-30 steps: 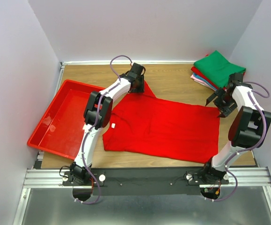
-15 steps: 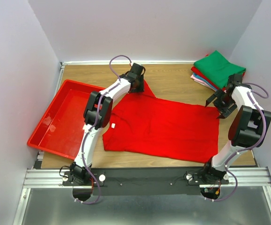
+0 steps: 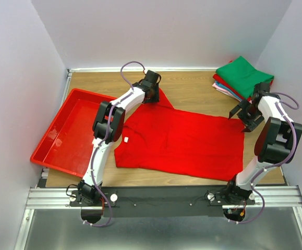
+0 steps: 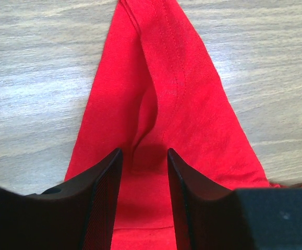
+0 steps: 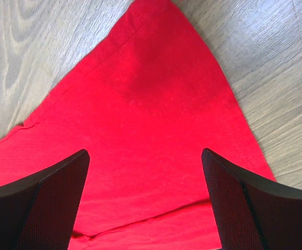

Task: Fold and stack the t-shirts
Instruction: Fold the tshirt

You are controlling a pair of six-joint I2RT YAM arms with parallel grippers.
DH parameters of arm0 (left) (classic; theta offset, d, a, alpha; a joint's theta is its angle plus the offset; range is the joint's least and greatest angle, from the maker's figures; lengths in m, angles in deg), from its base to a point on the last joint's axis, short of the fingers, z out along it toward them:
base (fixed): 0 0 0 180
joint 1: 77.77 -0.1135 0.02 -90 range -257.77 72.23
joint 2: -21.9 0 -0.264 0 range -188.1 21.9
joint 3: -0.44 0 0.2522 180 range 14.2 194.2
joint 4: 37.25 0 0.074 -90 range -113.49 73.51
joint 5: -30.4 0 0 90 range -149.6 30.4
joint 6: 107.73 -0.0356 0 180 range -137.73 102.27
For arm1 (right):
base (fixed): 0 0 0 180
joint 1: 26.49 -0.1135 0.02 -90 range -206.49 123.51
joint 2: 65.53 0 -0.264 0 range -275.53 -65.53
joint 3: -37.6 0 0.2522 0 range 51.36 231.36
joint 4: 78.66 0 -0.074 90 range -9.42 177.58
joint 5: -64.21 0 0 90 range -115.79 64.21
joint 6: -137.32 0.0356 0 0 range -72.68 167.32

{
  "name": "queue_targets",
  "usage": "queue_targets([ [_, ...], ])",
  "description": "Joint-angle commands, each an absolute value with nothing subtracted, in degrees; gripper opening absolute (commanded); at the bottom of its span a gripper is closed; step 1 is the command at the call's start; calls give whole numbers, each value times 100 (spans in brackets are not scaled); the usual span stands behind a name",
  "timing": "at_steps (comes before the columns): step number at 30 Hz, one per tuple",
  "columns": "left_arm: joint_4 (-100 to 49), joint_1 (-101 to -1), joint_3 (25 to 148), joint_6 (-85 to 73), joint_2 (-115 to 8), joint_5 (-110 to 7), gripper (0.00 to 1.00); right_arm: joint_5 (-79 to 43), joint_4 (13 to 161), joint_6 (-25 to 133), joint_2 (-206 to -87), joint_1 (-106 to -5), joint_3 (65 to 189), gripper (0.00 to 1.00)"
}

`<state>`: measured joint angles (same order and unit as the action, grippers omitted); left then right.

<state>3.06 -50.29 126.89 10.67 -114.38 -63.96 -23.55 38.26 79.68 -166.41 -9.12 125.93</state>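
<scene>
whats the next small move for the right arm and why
Probably lower the right tool and close on the red shirt: its jaws stand wide open over the shirt's corner, while the left tool already sits narrow around a fold of the sleeve. Both need a grip before folding.
</scene>
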Motion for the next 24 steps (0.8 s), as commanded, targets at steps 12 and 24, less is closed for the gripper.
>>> queue_targets([
  [12, 270, -5035, 12697, 1040, -11415, -6346, 29, -2271, 3880, 7905, -16783, -803, 12457, 95],
  [24, 297, -5026, 12855, 1004, -11362, -6223, 3, -2438, 4100, 7730, -16967, -487, 12536, 95],
])
